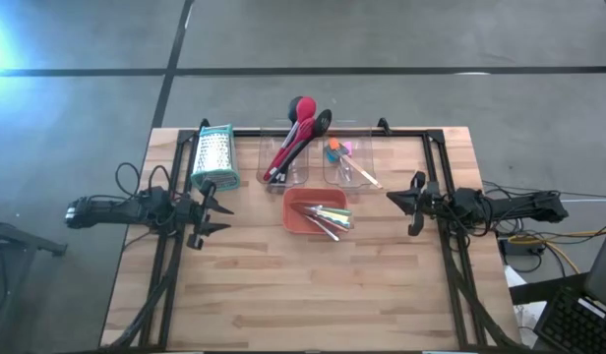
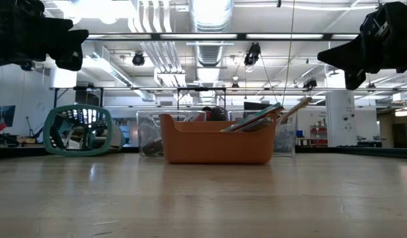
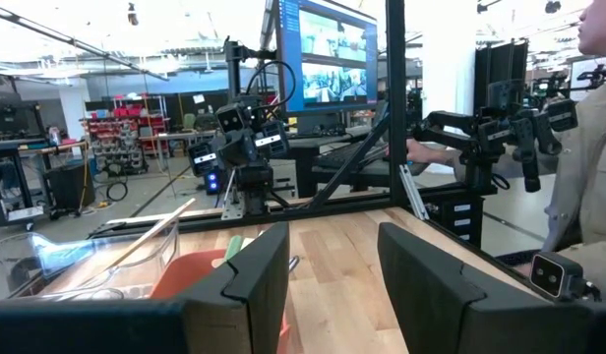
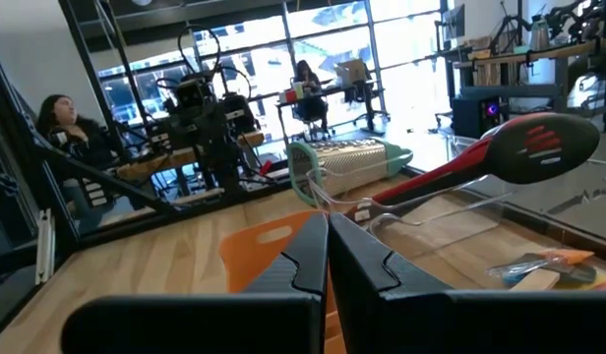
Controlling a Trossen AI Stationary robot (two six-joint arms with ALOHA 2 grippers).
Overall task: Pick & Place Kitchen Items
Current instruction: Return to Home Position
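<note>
Kitchen items [image 1: 295,133] lie in the clear tubs [image 1: 263,162] and orange tray [image 1: 288,204]. Left gripper [image 1: 222,217] spread, right gripper [image 1: 393,198] pinched empty, both raised at the table sides: homing step, seemingly nothing left to pick.

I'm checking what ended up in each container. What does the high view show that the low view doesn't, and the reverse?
Only the high view shows the contents: red and black spoons in the left clear tub, small orange and pink pieces in the right clear tub. Only the low view shows the thin tools poking above the orange tray's rim, and the room behind. Both show the tray, the grater, and the left gripper and right gripper held above the table's sides.
</note>
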